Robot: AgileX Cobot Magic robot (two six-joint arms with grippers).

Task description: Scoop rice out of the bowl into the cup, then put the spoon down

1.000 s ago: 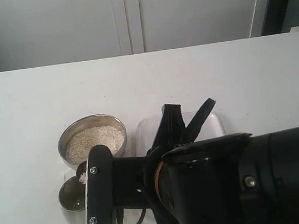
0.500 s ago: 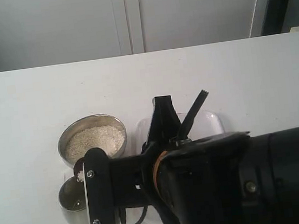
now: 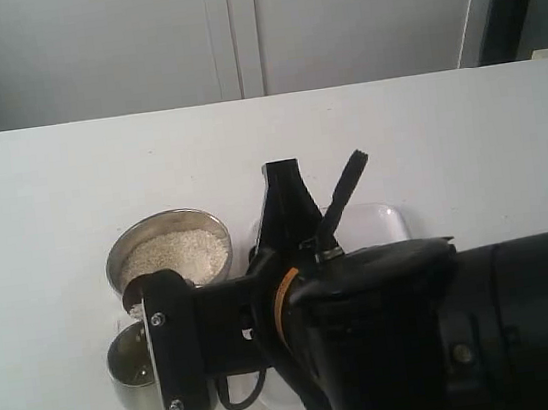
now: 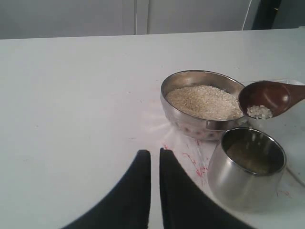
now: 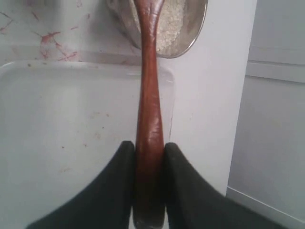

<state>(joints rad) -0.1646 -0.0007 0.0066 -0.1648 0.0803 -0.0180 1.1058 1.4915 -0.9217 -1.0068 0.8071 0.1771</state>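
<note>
The steel bowl (image 3: 114, 268) (image 4: 190, 126) holds off-white rice (image 3: 175, 257) (image 4: 205, 101). The smaller steel cup (image 3: 124, 371) (image 4: 243, 176) stands just in front of it. My right gripper (image 5: 148, 145) is shut on the handle of the dark wooden spoon (image 5: 148, 95). Its scoop (image 4: 269, 97) hovers by the bowl's rim, above and behind the cup, carrying a small clump of rice (image 4: 259, 112). In the exterior view the right arm hides that gripper's fingertips. My left gripper (image 4: 155, 152) is slightly open and empty, low over the table beside the cup.
A clear plastic tray (image 3: 387, 216) (image 5: 71, 119) lies right of the bowl, under the spoon handle. Red marks (image 4: 190, 157) stain the white table near the cup. The bulky black right arm (image 3: 420, 337) fills the exterior view's lower right. A pale wall stands behind.
The spoon's scoop has shifted from over the cup back toward the bowl's near rim. The right wrist has rolled and risen slightly. Bowl and cup have stayed put.
</note>
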